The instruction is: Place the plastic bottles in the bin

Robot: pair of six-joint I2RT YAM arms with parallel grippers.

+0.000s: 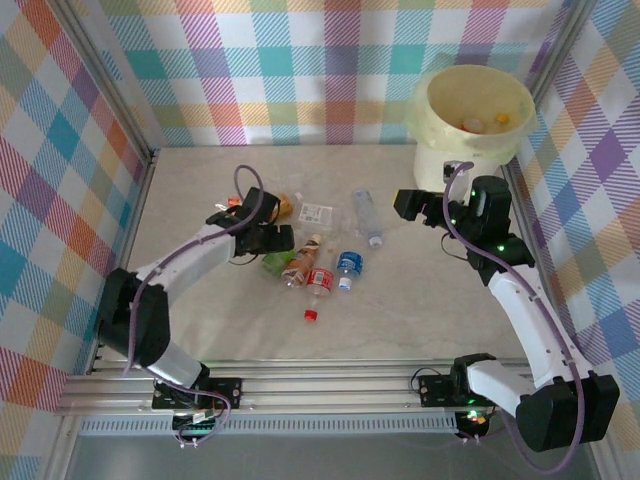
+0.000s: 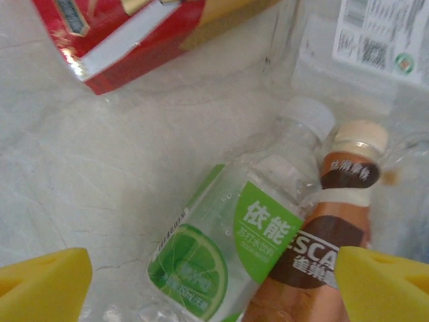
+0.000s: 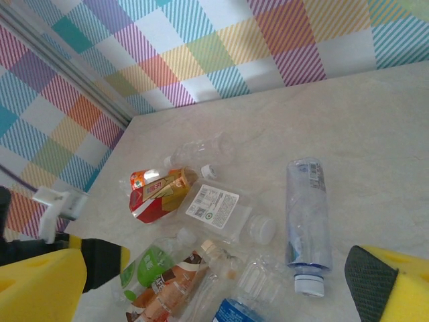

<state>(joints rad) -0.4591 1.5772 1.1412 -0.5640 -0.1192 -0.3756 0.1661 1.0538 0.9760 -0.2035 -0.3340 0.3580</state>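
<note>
At mid-left of desk (image 1: pixel 200 300), seeing left end effector (image 1: pixel 275 240) released, yellow pads (image 2: pixel 43 285) wide apart over green-label bottle (image 2: pixel 221 255) lying against brown-label bottle (image 2: pixel 335 228). Seeing right end effector (image 1: pixel 402 205) released too, empty, near bin (image 1: pixel 440 140) in far-right corner. Counting remaining plastic bottles (image 1: pixel 320 281) scattered mid-desk, a few inside bin.
</note>
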